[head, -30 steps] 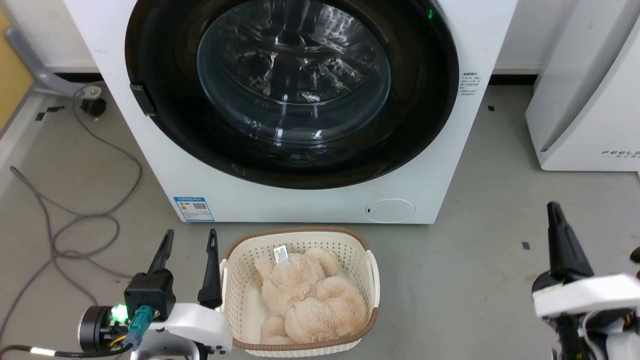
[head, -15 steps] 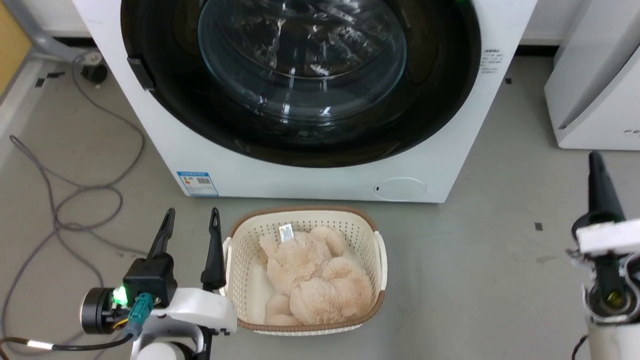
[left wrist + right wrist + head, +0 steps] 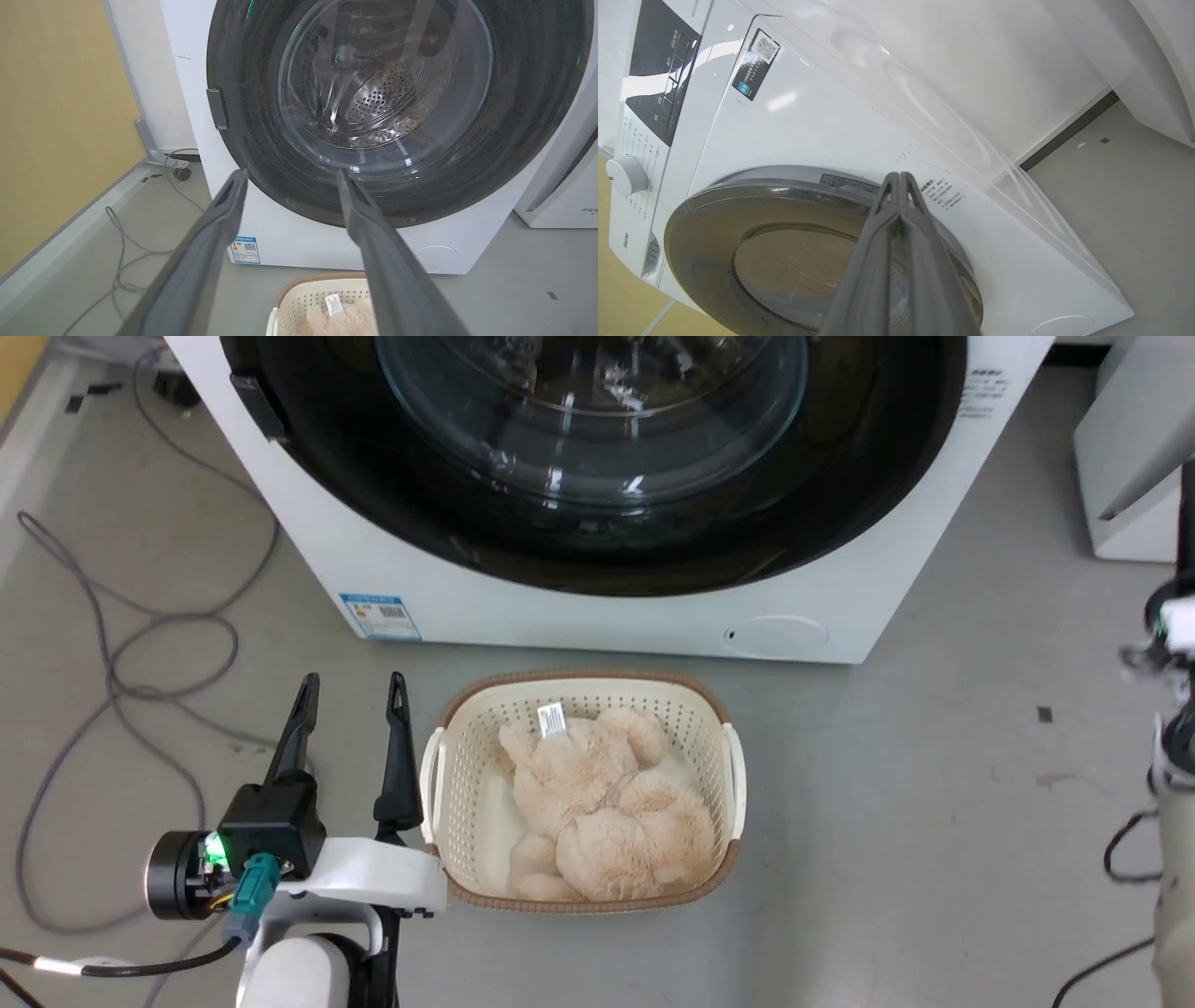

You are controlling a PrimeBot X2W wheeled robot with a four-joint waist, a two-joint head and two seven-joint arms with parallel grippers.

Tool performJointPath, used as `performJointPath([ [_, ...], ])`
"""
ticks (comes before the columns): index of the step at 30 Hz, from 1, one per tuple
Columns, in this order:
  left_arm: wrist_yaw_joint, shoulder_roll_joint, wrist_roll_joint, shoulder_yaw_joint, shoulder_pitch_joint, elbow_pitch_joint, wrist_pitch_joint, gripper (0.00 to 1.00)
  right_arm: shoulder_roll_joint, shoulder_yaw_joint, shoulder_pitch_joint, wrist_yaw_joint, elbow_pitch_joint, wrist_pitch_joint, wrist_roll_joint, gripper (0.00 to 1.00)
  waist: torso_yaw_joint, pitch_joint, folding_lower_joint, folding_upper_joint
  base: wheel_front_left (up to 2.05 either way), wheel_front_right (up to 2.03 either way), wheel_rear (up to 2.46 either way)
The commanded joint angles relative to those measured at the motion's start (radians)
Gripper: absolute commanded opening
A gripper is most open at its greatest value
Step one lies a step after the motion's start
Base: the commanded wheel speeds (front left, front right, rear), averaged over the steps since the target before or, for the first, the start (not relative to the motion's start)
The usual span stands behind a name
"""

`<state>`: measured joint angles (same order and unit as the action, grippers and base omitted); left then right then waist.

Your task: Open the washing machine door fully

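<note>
The washing machine door [image 3: 597, 448] is sitting closed on the washing machine [image 3: 560, 625], its top cropped in head view. I'm holding the left gripper [image 3: 353, 679] wide beside the basket [image 3: 434, 784], the right gripper [image 3: 899, 177] pinching its 2 fingers together.

The right hand [image 3: 900, 176] has moved sideways (camera shifted).

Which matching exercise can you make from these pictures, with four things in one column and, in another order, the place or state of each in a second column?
Things:
1. large round glossy black washing machine door
2. fluffy beige plush toy
3. left gripper
4. right gripper

Places or states:
A. lies in the cream perforated plastic basket
B. fingers pressed together
C. closed against the white washing machine
D. fingers apart, holding nothing

Pairs: 1-C, 2-A, 3-D, 4-B
</note>
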<state>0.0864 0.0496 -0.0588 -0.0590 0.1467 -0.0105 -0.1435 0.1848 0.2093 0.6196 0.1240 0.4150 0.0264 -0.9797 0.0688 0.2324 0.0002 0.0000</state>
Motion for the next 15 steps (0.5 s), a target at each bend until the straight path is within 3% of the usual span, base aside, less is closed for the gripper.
performJointPath([
  [1,0.008,0.0,-0.008,-0.006,0.02,-0.008,-0.013,1.0,0.016,-0.001,0.056,0.004,0.027,-0.006,-0.036,0.0,0.009,0.018,-0.0001,0.0,0.0,0.0,0.0],
  [15,0.036,0.001,-0.033,-0.027,0.058,-0.017,-0.042,1.0,0.071,-0.072,0.296,0.005,0.177,-0.04,-0.116,0.0,0.046,0.094,-0.0002,0.0,0.0,0.0,0.0],
])
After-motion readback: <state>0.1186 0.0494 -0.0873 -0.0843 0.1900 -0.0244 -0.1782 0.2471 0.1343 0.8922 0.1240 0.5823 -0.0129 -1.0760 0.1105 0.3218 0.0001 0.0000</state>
